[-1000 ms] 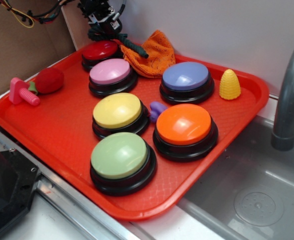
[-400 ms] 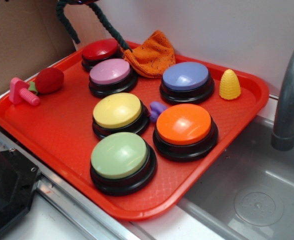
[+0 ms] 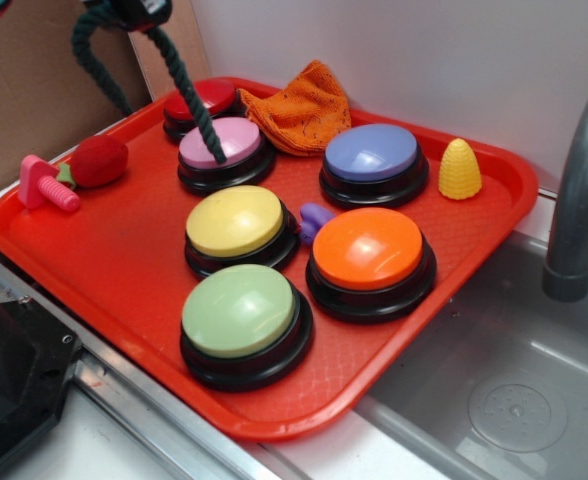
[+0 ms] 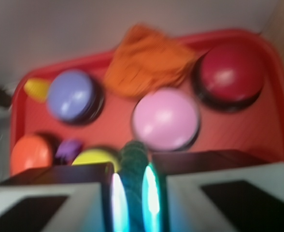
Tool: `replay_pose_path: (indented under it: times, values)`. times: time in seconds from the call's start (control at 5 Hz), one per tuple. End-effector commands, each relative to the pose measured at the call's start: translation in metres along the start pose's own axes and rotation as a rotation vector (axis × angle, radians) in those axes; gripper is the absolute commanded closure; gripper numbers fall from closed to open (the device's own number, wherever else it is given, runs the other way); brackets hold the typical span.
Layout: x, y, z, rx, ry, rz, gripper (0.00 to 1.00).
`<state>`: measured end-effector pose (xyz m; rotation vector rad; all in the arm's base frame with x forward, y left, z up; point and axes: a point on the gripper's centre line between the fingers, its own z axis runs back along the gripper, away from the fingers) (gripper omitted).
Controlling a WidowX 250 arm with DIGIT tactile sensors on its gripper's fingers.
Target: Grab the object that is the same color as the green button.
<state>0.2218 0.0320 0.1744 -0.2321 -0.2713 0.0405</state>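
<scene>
rope, dark green and thickly twisted, now hangs clear of the red tray from my end effector at the far left top of the exterior view; a second ago it was still lying bunched at the far edge between the red button and the orange knitted cloth, and less than half a second ago it had only begun to rise. one strand dangles down in front of the pink button without seeming to rest on it, and a loop curls off to the left over the cardboard. in the wrist view my end effector is narrow, both pads pressed on the rope's coarse braid. since its colour answers to the pale green button at the near edge, i judge the grab essentially made. the rope is limp and fibrous, so it sways and should not slip easily. the buttons are smooth glossy domes on black bases: yellow, orange and blue-violet among them. the cloth is a soft, crumpled knit, the yellow corn toy a ribbed cone, the red strawberry toy rounded, and the pink bolt toy hard plastic.
</scene>
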Motion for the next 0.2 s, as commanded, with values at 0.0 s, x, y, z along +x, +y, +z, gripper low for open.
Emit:
replay_pose_path:
  times: [0.0]
  values:
    - [-0.0198, -0.0247, 0.0022, 0.153, -0.021, 0.015, 1.0]
